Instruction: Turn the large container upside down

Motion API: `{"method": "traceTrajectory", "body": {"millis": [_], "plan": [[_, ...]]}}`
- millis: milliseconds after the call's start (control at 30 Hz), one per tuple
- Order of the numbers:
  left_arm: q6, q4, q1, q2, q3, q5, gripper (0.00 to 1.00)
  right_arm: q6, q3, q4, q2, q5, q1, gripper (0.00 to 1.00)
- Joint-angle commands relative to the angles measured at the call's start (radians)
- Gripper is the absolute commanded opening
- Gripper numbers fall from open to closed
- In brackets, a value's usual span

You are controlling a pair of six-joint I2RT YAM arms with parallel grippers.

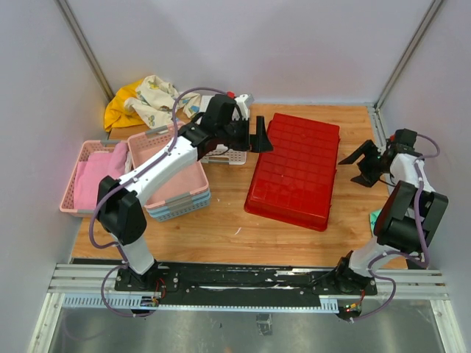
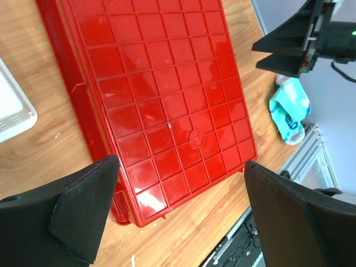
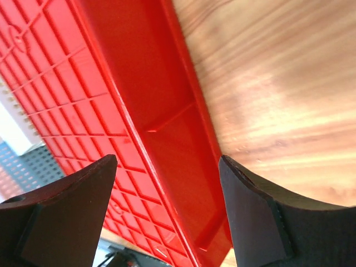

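Note:
The large container [image 1: 294, 169] lies upside down on the wooden table, its grid-ribbed red underside [image 2: 161, 100] facing up. My left gripper [image 1: 260, 138] hovers at its far left corner, open wide with nothing between its fingers; in the left wrist view [image 2: 181, 164] the container's near end shows below it. My right gripper [image 1: 352, 170] sits just off the container's right edge, open and empty. In the right wrist view the red side wall [image 3: 167, 111] shows between and beyond the spread fingers [image 3: 167, 158]. The right gripper [image 2: 289, 47] also shows in the left wrist view.
A white perforated basket [image 1: 224, 156] sits under the left arm. Stacked pink and blue baskets [image 1: 176, 184] and a pink basket with pink cloth [image 1: 88, 176] stand at the left. Crumpled cloths [image 1: 147, 99] lie at the back left. A teal sock [image 2: 289, 111] lies by the right table edge.

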Motion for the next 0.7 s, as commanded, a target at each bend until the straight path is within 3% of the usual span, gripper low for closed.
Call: {"method": "traceTrajectory", "body": {"millis": [0, 333, 667], "plan": [[-0.011, 0.051, -0.005, -0.008, -0.035, 0.018, 0.99, -0.007, 0.024, -0.101, -0.092, 0.248, 0.042, 0.76], [0.016, 0.063, -0.022, 0.057, -0.100, -0.007, 0.99, 0.145, -0.039, -0.033, -0.260, 0.450, 0.236, 0.77], [0.003, 0.123, -0.033, 0.134, -0.183, 0.006, 0.99, 0.071, -0.128, -0.070, -0.501, 0.606, 0.438, 0.77]]}}
